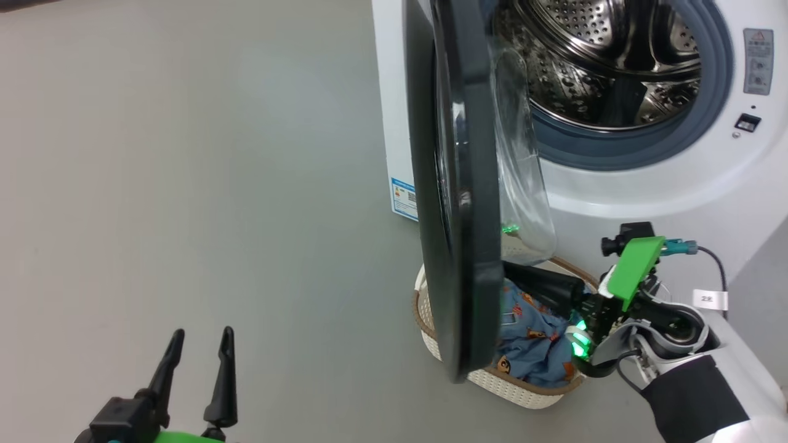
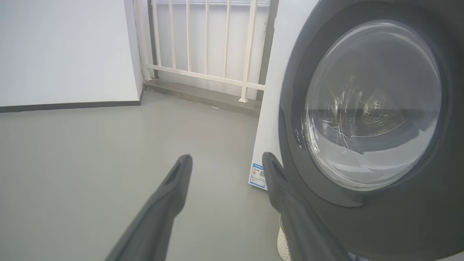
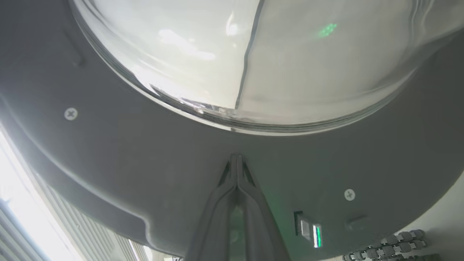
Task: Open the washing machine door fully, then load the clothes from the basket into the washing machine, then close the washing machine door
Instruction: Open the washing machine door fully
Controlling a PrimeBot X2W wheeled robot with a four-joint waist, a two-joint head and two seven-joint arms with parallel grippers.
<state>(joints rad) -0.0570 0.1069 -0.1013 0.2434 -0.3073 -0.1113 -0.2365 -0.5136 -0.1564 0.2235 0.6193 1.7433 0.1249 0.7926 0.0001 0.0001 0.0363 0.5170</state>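
Against the round glossy door [image 1: 458, 184], the pinched right gripper [image 3: 237, 157] apparently presses.

- the washing machine [image 1: 646, 197] upper right; the washing machine door [image 1: 458, 184] at centre, left of it;
- the basket [image 1: 523, 397] lower centre, under the door's bottom edge; the clothes [image 1: 535, 344] in it

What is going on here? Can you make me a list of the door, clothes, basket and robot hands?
door: partly open, seen edge-on
washing machine: drum visible, no clothes seen inside
basket: on the floor under the door
clothes: blue, lying in the basket
left gripper: open, holding nothing
right gripper: shut, tips against the door's inner side
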